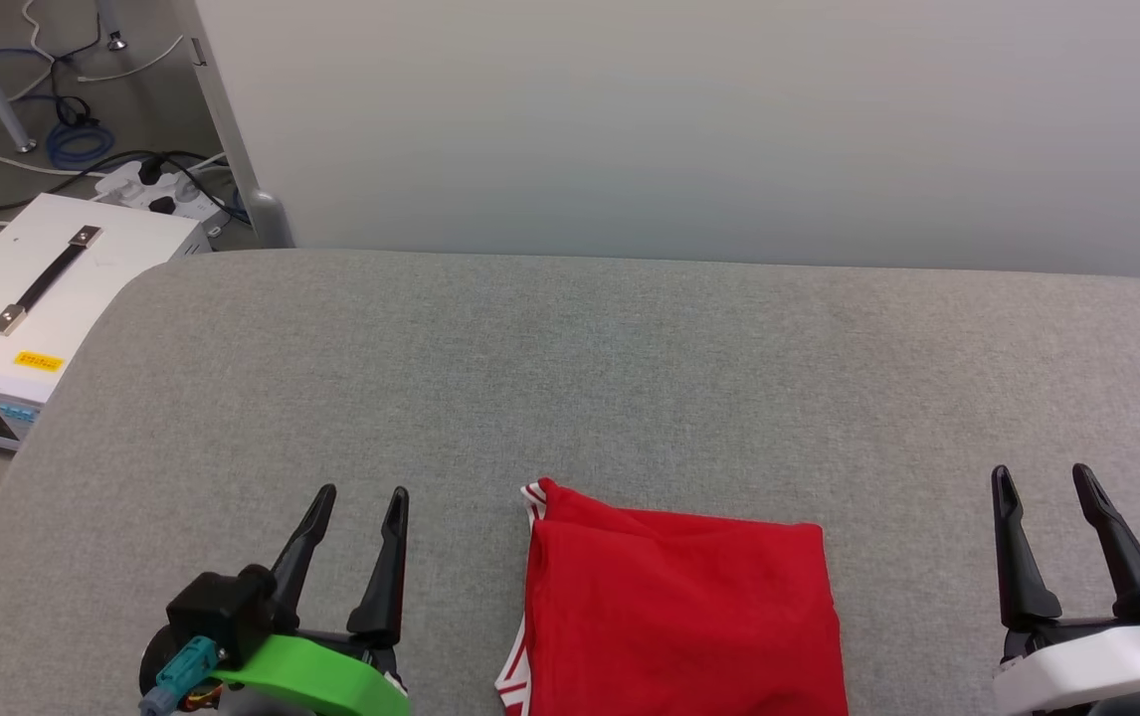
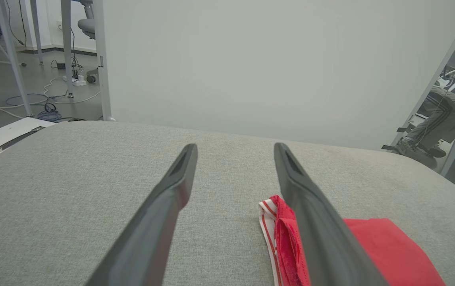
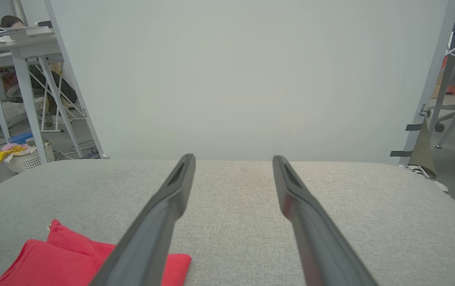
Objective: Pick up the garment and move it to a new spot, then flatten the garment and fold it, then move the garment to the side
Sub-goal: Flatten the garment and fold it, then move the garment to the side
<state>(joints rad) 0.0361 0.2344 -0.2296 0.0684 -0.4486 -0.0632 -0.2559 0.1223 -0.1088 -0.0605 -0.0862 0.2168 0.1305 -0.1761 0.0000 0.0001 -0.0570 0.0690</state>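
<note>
On the grey table (image 1: 570, 378), the garment (image 1: 679, 617) is laid folded between the two sets of jaws: only a little nearer the left gripper (image 1: 364, 491) than the right gripper (image 1: 1042, 471). Both are spread, nothing pinched; apparently staged for the sideways move.

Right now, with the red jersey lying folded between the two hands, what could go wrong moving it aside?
1. The jersey lies folded; a pinch by the open left hand may catch only the top layer and undo the fold.
2. Its near edge runs past the bottom of the head view, so a grasp there would be half blind.
3. Slid too far left, it could slip off the rounded corner of the table toward the white box.
</note>
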